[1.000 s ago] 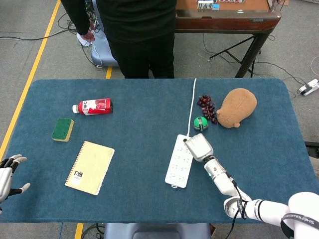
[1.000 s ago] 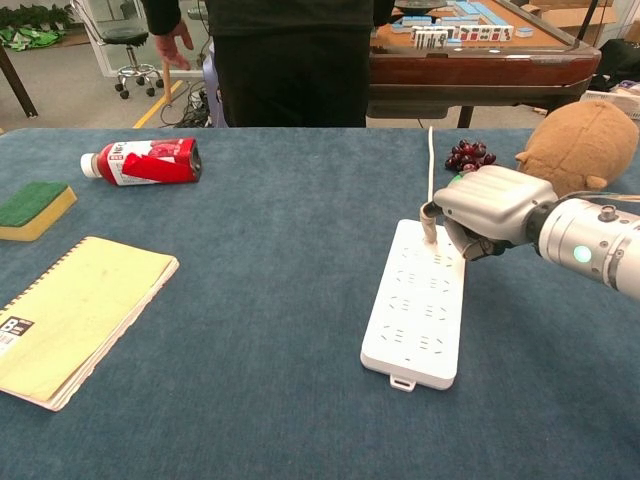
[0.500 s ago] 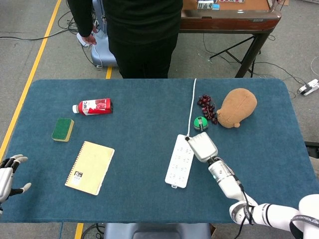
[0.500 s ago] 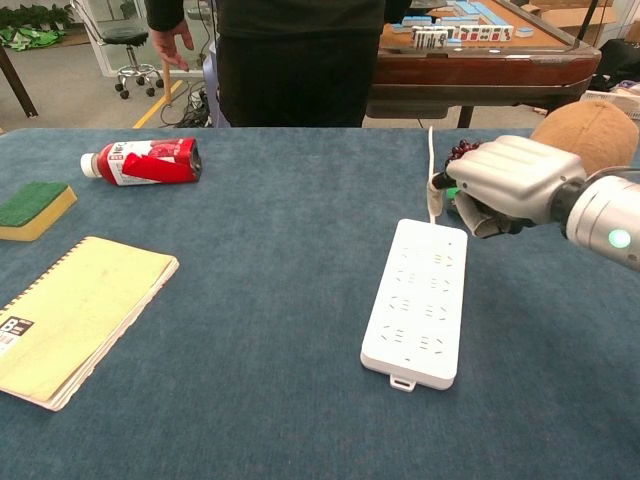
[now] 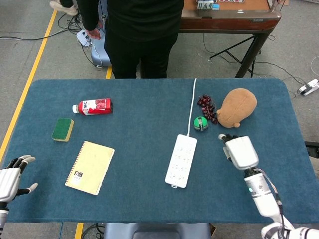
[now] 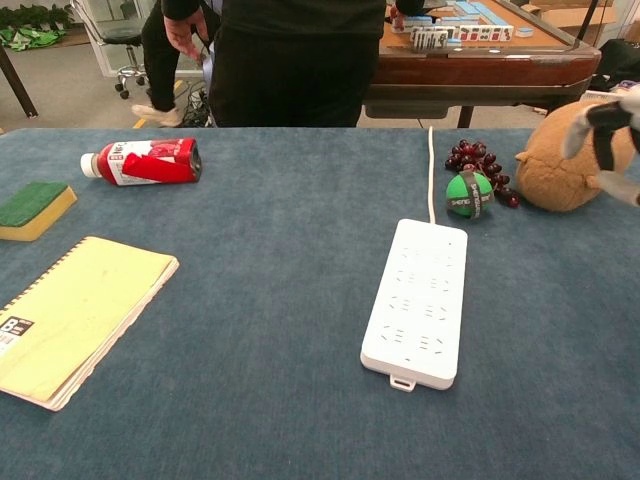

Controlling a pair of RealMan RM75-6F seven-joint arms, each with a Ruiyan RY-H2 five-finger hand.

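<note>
The right hand (image 5: 240,151) has pulled back from the power strip (image 5: 181,160), which it was touching at its cord end a second ago. It now hovers above the table (image 5: 144,129) to the strip's right, holding nothing, fingers loosely apart, just short of the brown plush toy (image 5: 237,107). The strip lies flat where it was, its cord running to the far edge, with the green ball (image 5: 201,123) and dark grapes (image 5: 207,107) just beyond it. The left hand (image 5: 11,181) stays spread and empty at the near left corner.
</note>
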